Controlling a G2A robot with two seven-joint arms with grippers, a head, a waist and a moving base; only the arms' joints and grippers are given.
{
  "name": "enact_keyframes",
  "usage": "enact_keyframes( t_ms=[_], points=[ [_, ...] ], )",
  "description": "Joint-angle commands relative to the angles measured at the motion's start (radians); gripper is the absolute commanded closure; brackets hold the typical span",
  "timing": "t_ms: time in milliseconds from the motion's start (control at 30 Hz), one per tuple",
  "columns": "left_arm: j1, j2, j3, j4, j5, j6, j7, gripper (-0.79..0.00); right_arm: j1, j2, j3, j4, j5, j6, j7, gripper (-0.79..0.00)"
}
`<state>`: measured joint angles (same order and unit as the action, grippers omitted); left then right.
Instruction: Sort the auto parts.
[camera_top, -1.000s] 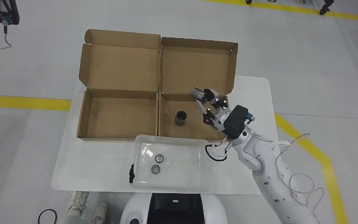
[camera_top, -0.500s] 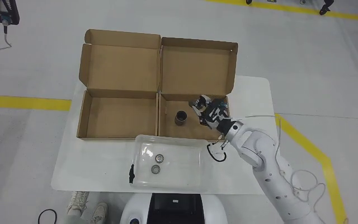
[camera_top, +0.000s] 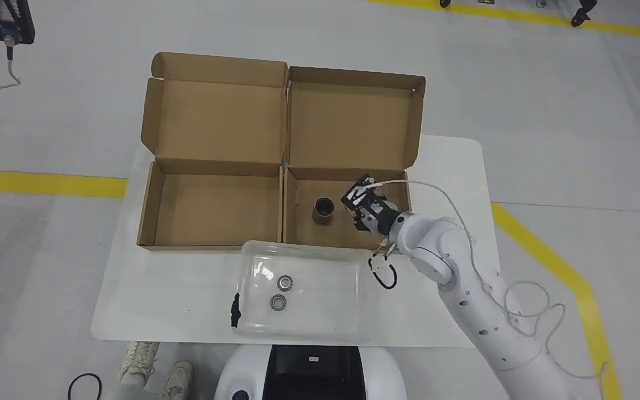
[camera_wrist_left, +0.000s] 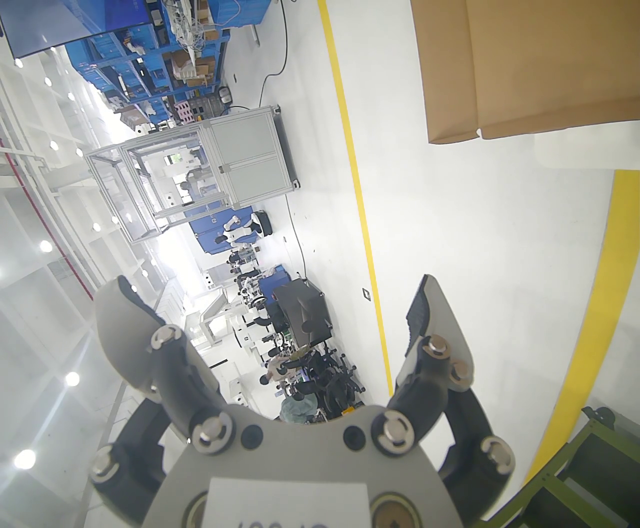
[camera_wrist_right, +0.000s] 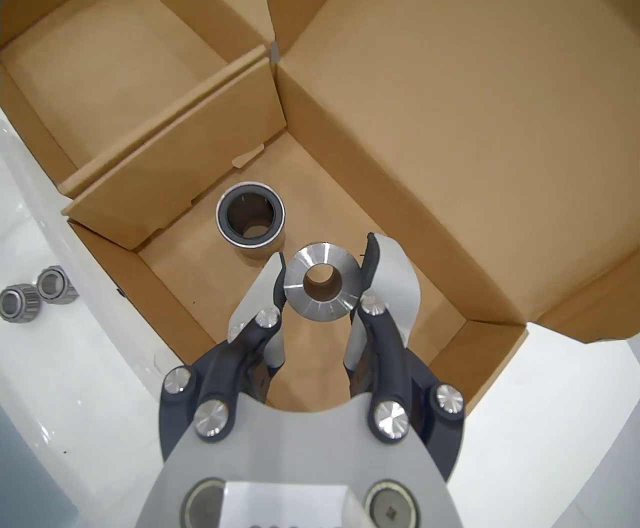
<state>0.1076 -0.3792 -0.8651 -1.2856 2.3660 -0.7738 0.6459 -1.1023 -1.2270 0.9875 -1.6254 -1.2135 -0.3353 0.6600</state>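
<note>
Gripping silver ring (camera_wrist_right: 322, 289), right fingers (camera_wrist_right: 395, 270) hide its sides; left fingers (camera_wrist_left: 435, 320) spread, empty.

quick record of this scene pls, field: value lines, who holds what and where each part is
right gripper: shut on metal ring, held over right box
dark sleeve: upright on the right box floor, apart from the ring
clear tray: two bearings inside, side by side
left gripper: open, holding nothing
</note>
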Motion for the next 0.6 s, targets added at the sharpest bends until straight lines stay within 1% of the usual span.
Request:
enact_keyframes(
  t_ms=[0,100,233,333,367,400,567],
  points=[
    [0.000,0.000,0.000,0.000,0.000,0.000,0.000,-0.785,0.026,-0.007,-0.023,0.029,0.009,0.003,0.038,0.000],
    [0.000,0.000,0.000,0.000,0.000,0.000,0.000,-0.785,0.061,-0.018,-0.055,0.069,0.016,0.010,0.074,0.000],
    [0.000,0.000,0.000,0.000,0.000,0.000,0.000,-0.785,0.103,-0.033,-0.094,0.133,0.031,0.014,0.081,0.000],
    [0.000,0.000,0.000,0.000,0.000,0.000,0.000,-0.785,0.135,-0.044,-0.123,0.172,0.028,0.026,0.111,0.000],
    [0.000,0.000,0.000,0.000,0.000,0.000,0.000,-0.785,0.142,-0.048,-0.129,0.176,0.034,0.030,0.109,-0.049],
    [0.000,0.000,0.000,0.000,0.000,0.000,0.000,-0.785,0.148,-0.051,-0.134,0.183,0.034,0.032,0.111,-0.120],
    [0.000,0.000,0.000,0.000,0.000,0.000,0.000,-0.785,0.162,-0.060,-0.148,0.209,0.041,0.038,0.106,-0.231]
  ],
)
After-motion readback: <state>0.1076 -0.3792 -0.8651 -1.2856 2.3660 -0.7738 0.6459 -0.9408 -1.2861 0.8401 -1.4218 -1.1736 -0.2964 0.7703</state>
